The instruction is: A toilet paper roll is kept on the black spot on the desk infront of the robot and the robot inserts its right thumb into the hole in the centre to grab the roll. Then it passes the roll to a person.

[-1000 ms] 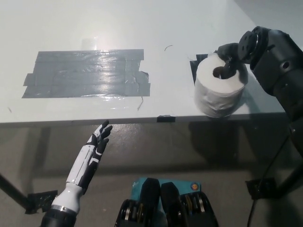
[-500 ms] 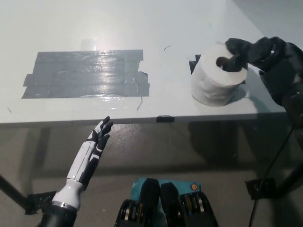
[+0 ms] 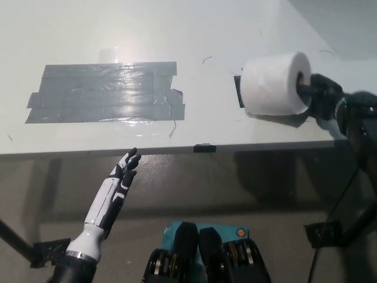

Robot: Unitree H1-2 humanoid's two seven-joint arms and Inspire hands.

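In the head view, my right hand (image 3: 321, 97) is at the right edge of the frame, a little above the middle. It holds the paper roll (image 3: 275, 83) from the end, and my thumb goes into the hole of the roll; the other fingers I cannot see clearly. The roll is turned on its side, its round wall facing the camera, and I judge it is lifted a little above the surface (image 3: 177, 29), because a shadow lies under it. Behind its left side a part of the black spot (image 3: 238, 91) is visible.

The roll looks light and soft, so I think a hard squeeze would only crush it. The stiff core inside the hole is the better place to hold. On one thumb it can turn or slip off, so I should keep it tilted inward.

My left hand (image 3: 125, 168) rests in the lower left, below the edge of the surface, fingers straight and holding nothing.

A grey tape patch (image 3: 106, 91) lies in the upper left.
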